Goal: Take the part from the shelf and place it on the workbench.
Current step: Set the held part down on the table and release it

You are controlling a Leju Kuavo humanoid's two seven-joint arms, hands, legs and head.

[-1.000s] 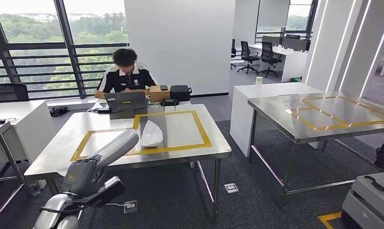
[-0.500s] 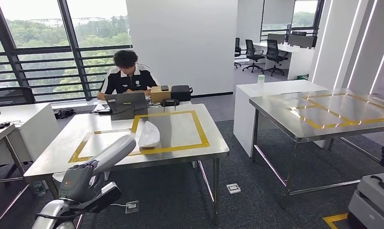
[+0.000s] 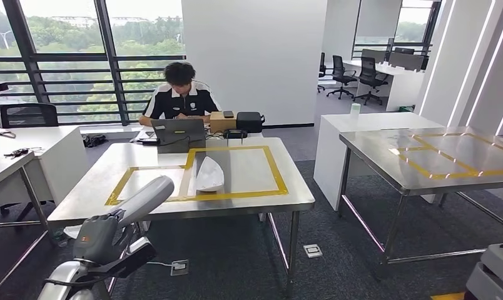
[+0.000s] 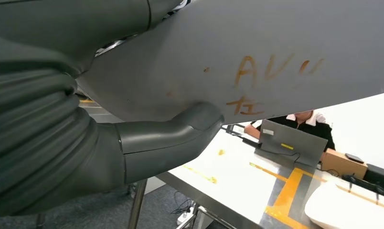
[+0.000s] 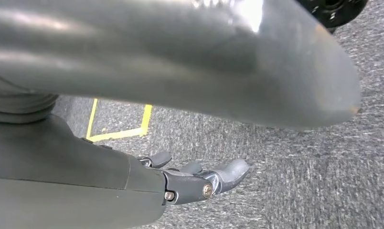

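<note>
While the walk-up to the table is unfinished, the fetching looks done: down at seven o'clock the left hand (image 3: 109, 230) carries the part (image 3: 146, 199), a long, smooth, matte grey panel with a rounded nose, lifted off the shelf and held clear of any surface. Up close at the wrist, the thick thumb (image 4: 180, 138) presses against its underside, right beside some orange hand-written lettering (image 4: 271, 71), so that's a clamped hold. The right hand (image 5: 195, 183) hangs low over speckled grey carpet (image 5: 300, 191), fingers loosely apart, nothing in them.

Straight on at twelve o'clock stands the workbench (image 3: 286, 201): brushed steel top, thin steel legs, a rectangle of yellow tape (image 3: 277, 175) marking the drop zone. A white, glossy, shell-shaped piece (image 3: 209, 175) already lies on the tape's near line. What's left, I'd say, is closing in, reaching over the near edge and setting the panel down flat inside the tape.

Beyond, a person (image 3: 181, 100) sits at a grey laptop (image 3: 180, 132). Over at two o'clock, a second steel table (image 3: 424, 181), taped the same way.
</note>
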